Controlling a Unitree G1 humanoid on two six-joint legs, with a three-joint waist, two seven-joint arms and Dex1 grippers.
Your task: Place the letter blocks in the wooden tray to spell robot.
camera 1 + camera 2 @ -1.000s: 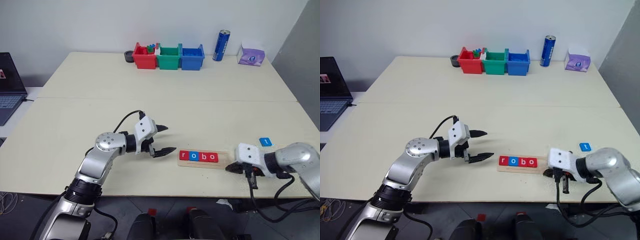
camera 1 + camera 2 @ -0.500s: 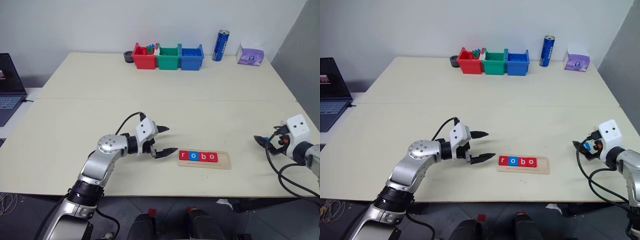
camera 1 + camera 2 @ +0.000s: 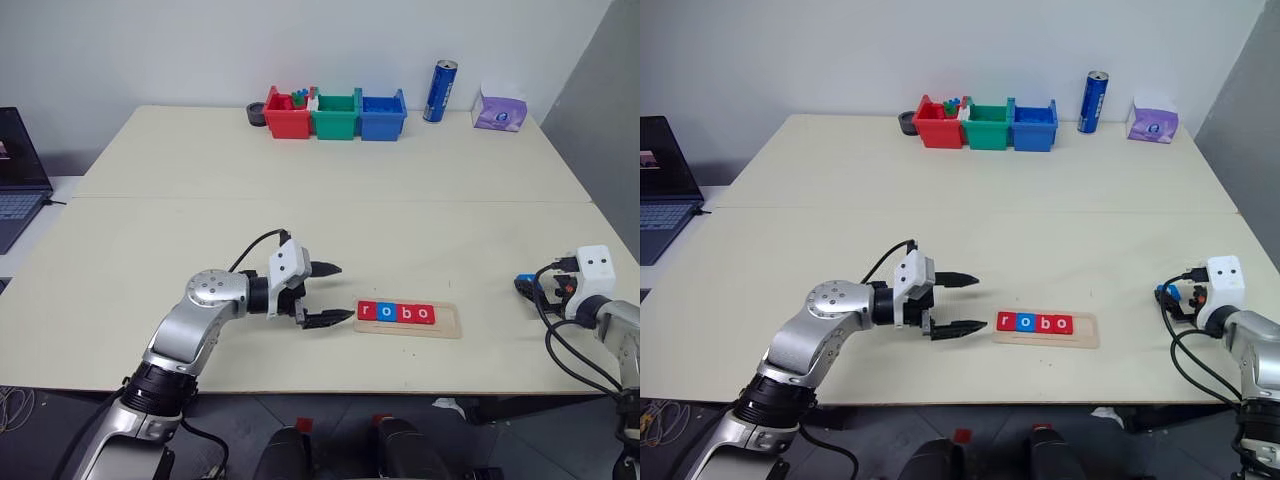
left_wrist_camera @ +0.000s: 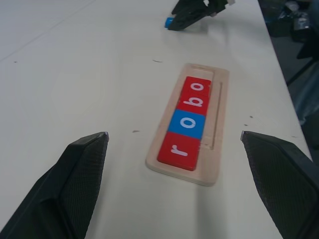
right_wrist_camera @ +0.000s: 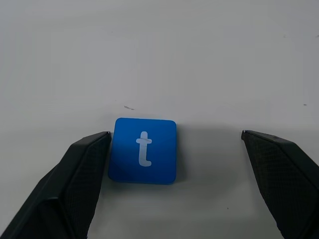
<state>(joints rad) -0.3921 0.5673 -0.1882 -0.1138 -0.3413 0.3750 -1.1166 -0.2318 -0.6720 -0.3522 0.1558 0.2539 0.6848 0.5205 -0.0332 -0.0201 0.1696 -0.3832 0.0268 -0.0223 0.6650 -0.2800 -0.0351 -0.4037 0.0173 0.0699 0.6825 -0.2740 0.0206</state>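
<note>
A lab or office: plain white walls, pale worktables (image 3: 330, 170), a laptop (image 3: 18, 175) alongside

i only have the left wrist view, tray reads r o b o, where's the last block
Observer: The blue t block lies flat on the table, far to the tray's right, near the table's right edge.
Operator: is the right gripper on it yet
Observer: No. The right gripper is open, its fingers on either side of the block, not closed on it.
Operator: room left in the tray?
Observer: Yes, the wooden tray has one bare slot at its right end, after the second o.
Operator: left gripper in the way?
Observer: The left gripper is open just off the tray's left end, apart from it.
</note>
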